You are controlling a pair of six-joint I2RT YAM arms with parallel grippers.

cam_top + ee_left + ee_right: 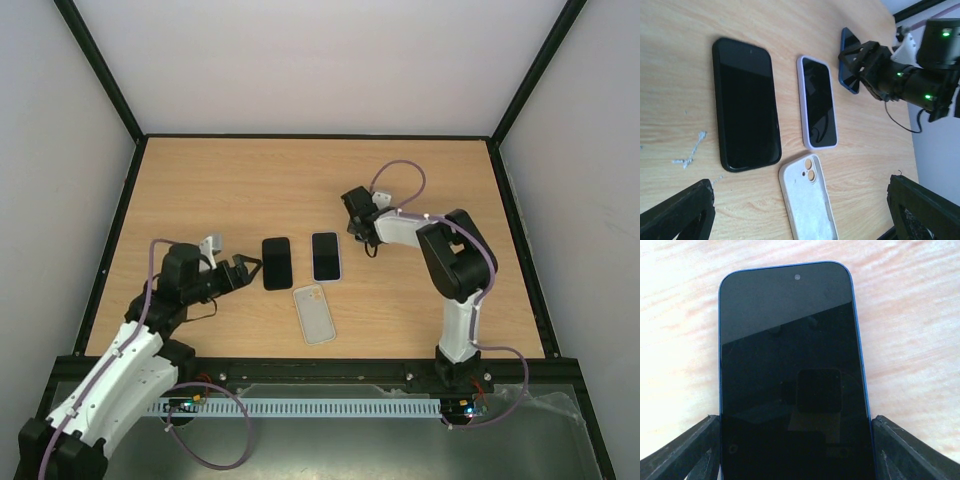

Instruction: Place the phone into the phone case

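black phone (277, 263): flat, screen up | lilac-cased phone (326, 256): just beside it (parallel) | table (220, 190): wood-grain

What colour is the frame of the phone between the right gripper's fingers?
Blue. The phone shows its blue edge best in the right wrist view.

Three phones (746, 102) (819, 102) (792, 365), one empty white case (807, 202), two claws (250, 270) (355, 222).

Wooden counter (220, 180), black phone (277, 263) lying flat, cased phone (326, 256) just beside it (screen up), empty white case (315, 314) nearer the front edge
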